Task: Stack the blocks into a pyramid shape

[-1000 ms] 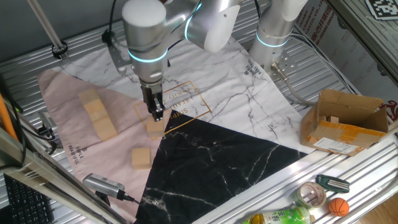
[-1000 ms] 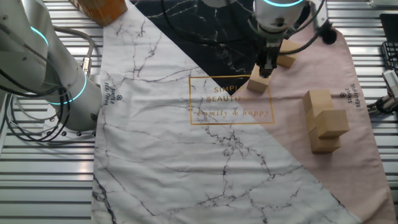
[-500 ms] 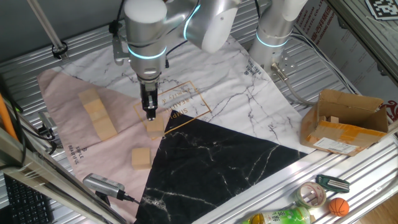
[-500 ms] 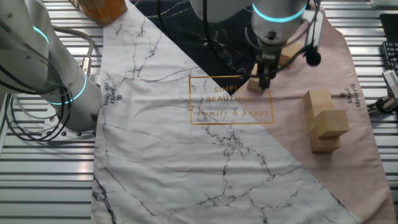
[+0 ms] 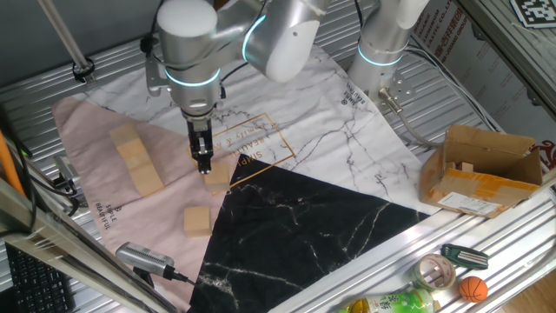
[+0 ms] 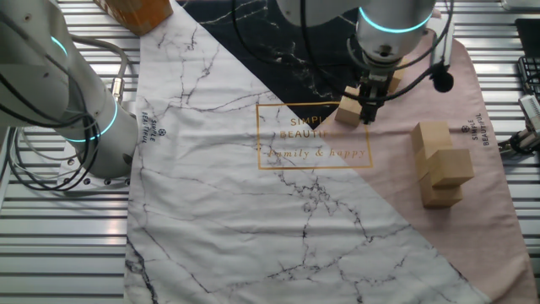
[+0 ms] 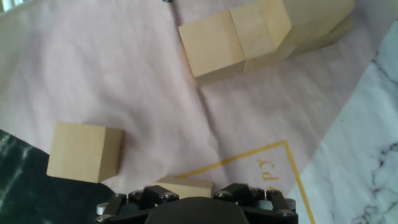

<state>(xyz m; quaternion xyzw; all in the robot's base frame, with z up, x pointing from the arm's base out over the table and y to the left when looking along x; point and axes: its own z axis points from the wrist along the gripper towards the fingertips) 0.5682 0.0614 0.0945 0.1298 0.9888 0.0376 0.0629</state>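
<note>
Fingers of the gripper (image 5: 202, 165) hang narrowed and empty just beside a loose wooden block (image 5: 216, 178) on the cloth-covered worktop (image 5: 347, 130); the started stack (image 5: 137, 159) lies farther along the pink cloth.

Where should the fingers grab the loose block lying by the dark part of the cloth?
Take the loose block from straight above, fingers on two opposite flat side faces. It sits flat and alone on the cloth, with open space all round, so either pair of faces should do.
</note>
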